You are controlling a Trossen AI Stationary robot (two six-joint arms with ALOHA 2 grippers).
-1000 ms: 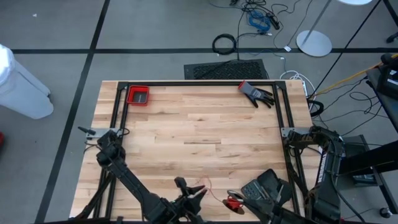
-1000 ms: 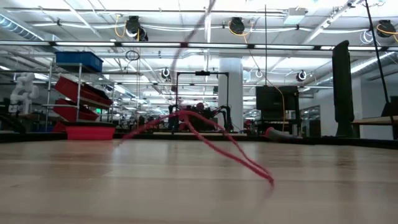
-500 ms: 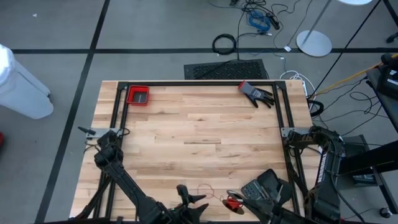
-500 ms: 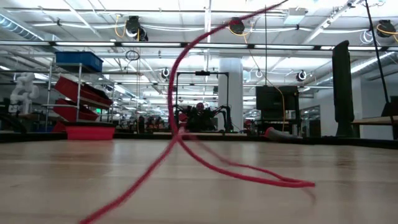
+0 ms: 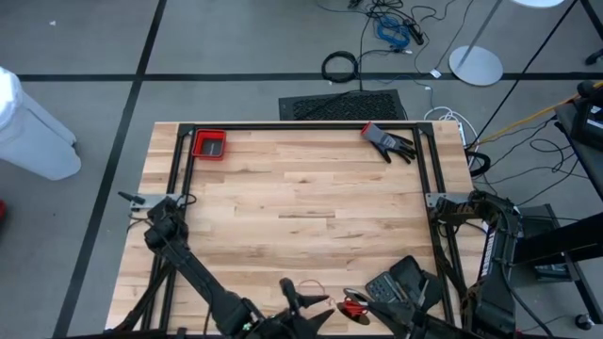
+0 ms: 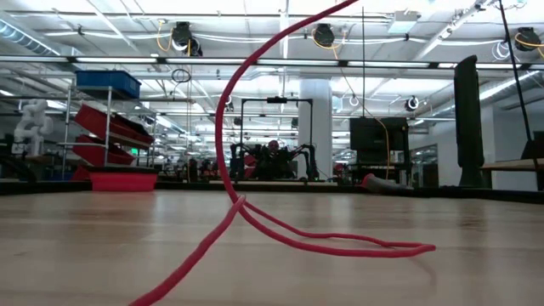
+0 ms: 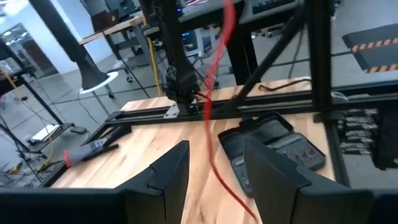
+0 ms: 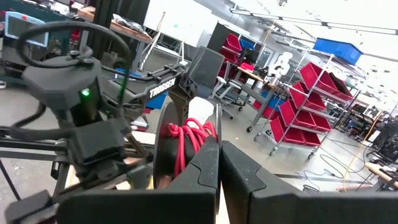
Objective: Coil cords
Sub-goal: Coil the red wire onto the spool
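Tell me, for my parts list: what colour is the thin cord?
Red cord; low view shows it best.

Both arms sit low at the near edge, left gripper spread, right gripper closed

Colours, table scene
Cord red; table pale wood w/ black frame; tray red; glove grey/black w/ red cuff; both arms dark.

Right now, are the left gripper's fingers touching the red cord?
Apart. In the left wrist view the left gripper stands open, and the red cord runs down through the gap between its fingers with bare table visible on both sides of it.
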